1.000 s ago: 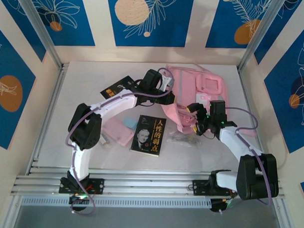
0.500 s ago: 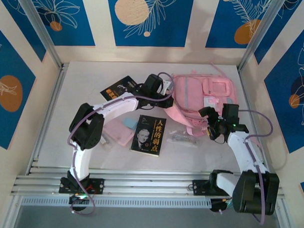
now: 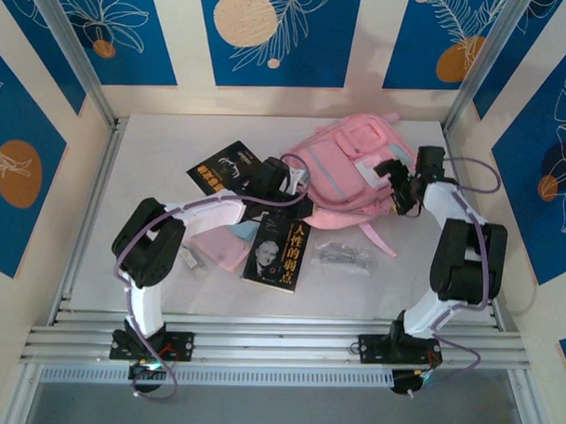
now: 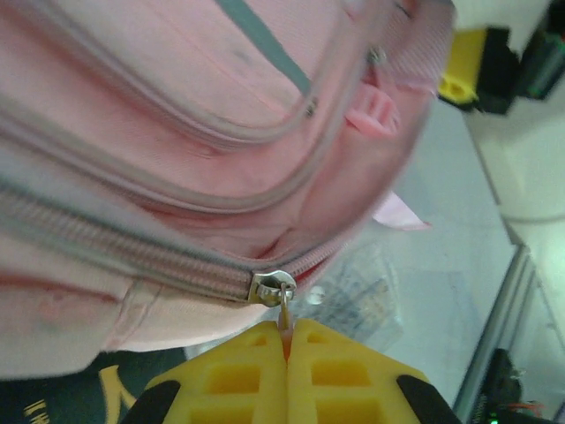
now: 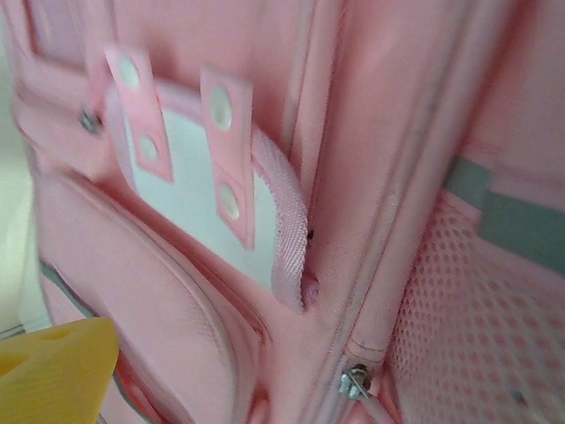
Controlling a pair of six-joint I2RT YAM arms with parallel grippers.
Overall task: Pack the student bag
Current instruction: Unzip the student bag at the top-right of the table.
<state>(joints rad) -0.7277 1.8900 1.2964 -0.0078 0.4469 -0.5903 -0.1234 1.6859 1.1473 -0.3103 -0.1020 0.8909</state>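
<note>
The student bag [image 3: 345, 168], a big pink backpack with grey-blue trim, lies tilted at the back middle of the table. My left gripper [image 3: 291, 182] is at the bag's left edge. In the left wrist view its yellow fingers [image 4: 238, 380] are shut on the pink zipper pull under the metal slider [image 4: 272, 288]. My right gripper [image 3: 401, 184] presses against the bag's right side. In the right wrist view one yellow finger [image 5: 53, 367] sits far to the left, nothing pinched. The white patch [image 5: 199, 208] and another zipper slider [image 5: 353, 382] are close ahead.
A black book [image 3: 227, 164] lies left of the bag. A portrait book [image 3: 280, 249], a flat pink pencil case [image 3: 221, 244] and a clear plastic packet [image 3: 342, 256] lie nearer the front. Patterned walls and metal rails close in the table.
The bag has swung round and shifted toward the back. The right arm followed it back and right. The left gripper drew down and left with the zipper pull.
</note>
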